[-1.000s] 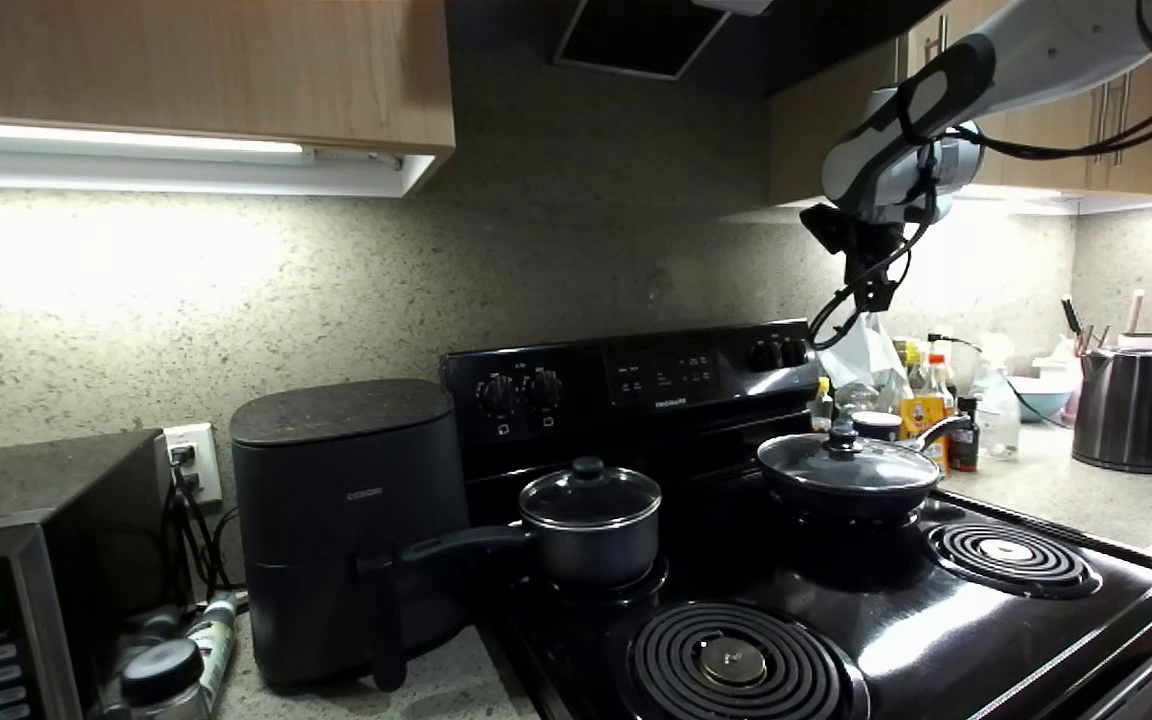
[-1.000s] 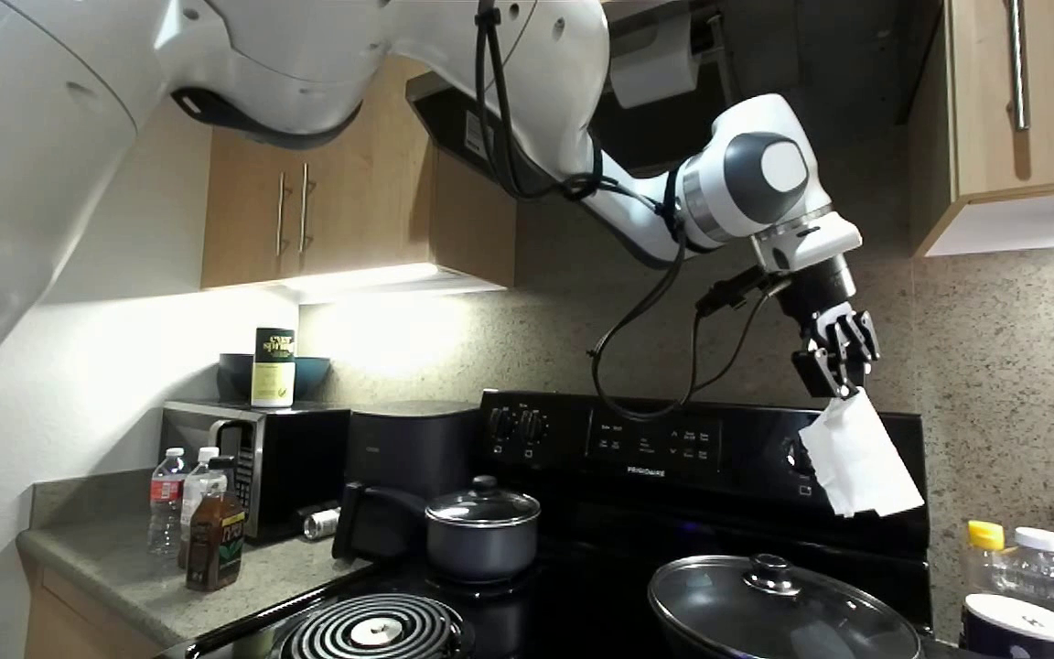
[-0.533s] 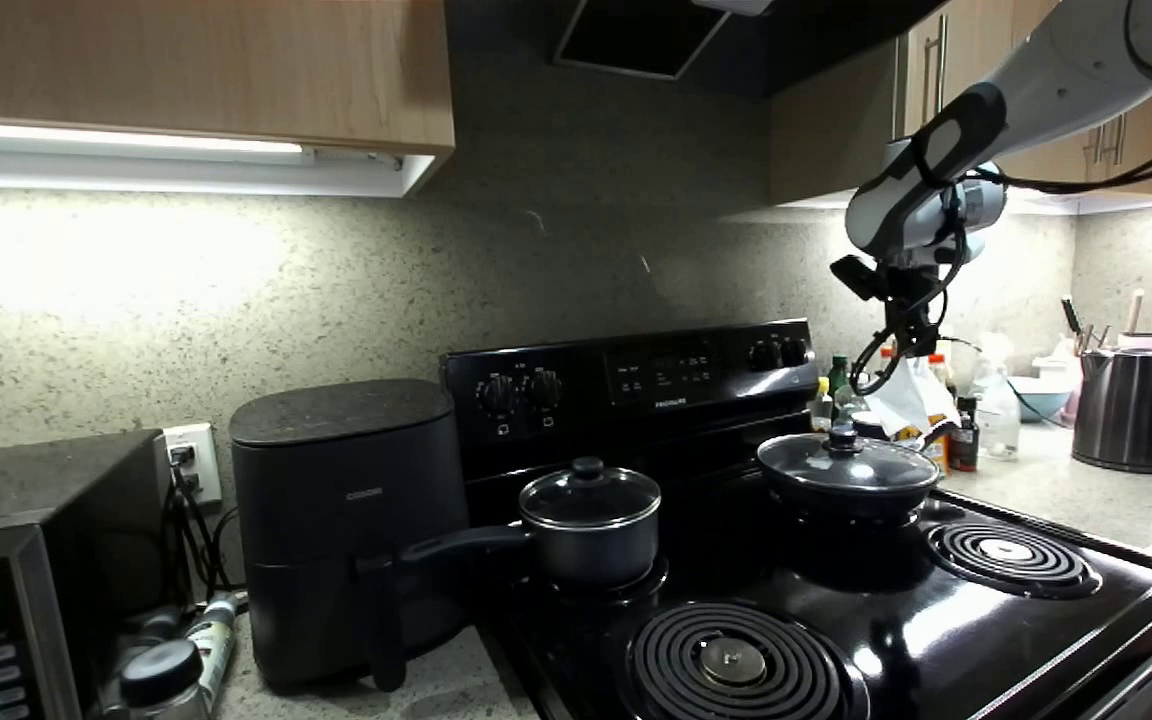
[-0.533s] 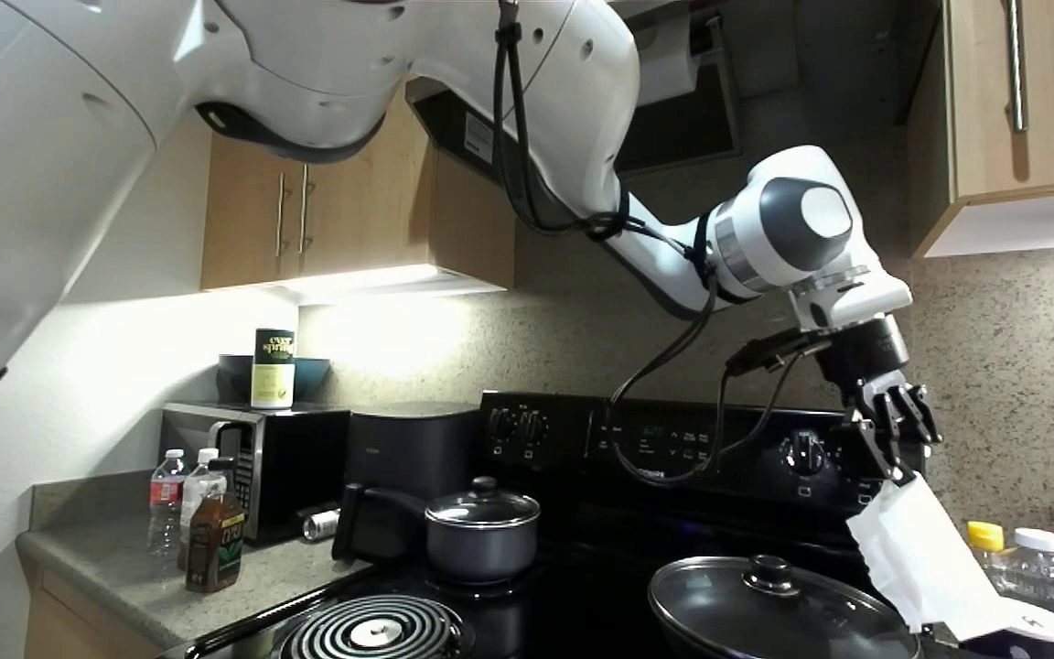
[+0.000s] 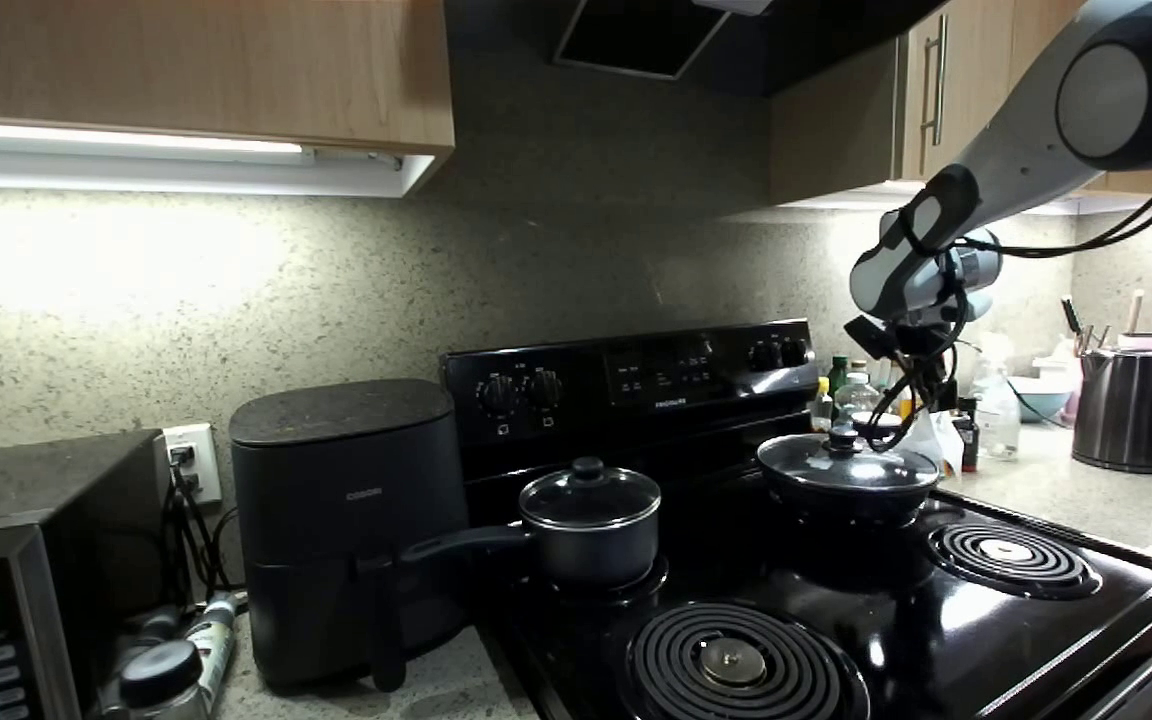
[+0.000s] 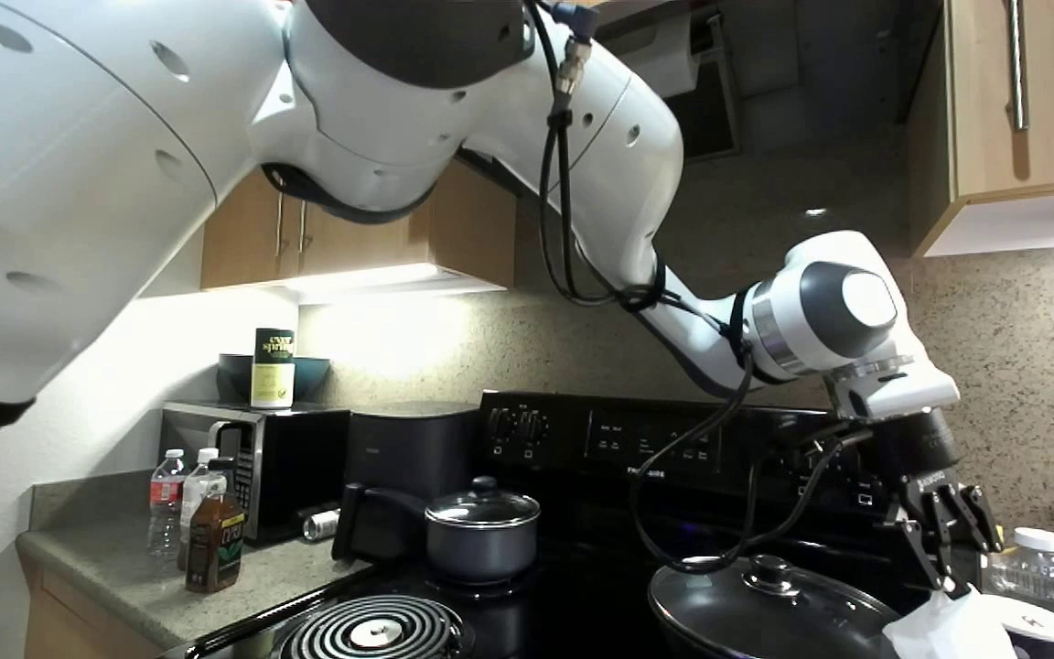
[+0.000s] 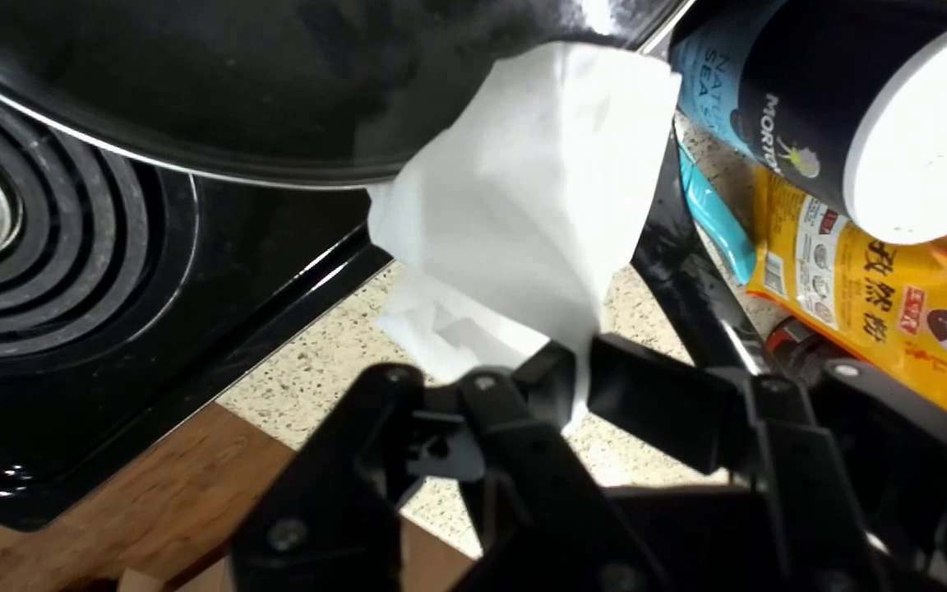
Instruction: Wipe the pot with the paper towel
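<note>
Lowered since earlier, the hand [image 7: 579,368] clamps the paper towel [image 6: 952,631] at three o'clock from the lidded pan [image 6: 760,615] in an exterior view.

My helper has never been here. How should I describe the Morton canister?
Find the black stove, then the adjoining counter with the kettle. Near the stove stands the canister, a dark cylinder marked MORTON. Its broad white top sets it apart from the yellow packet and clear bottle nearby.
</note>
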Robot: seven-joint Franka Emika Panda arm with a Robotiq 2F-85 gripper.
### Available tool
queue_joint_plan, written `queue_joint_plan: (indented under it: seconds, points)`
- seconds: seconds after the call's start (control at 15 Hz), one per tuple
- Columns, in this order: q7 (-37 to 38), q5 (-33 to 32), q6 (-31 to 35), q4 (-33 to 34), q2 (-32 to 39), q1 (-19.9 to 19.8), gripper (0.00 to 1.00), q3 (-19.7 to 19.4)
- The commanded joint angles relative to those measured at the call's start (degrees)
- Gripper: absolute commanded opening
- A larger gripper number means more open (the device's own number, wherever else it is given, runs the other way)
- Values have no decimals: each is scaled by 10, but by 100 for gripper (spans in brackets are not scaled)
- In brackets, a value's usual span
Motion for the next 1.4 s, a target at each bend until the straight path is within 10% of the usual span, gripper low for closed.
queue_joint_plan:
  seconds: [0.0,1.33]
  points:
    - [9,1,2,45,40,-10,2,11]
    - [-8,20,-107,176,152,-36,2,44]
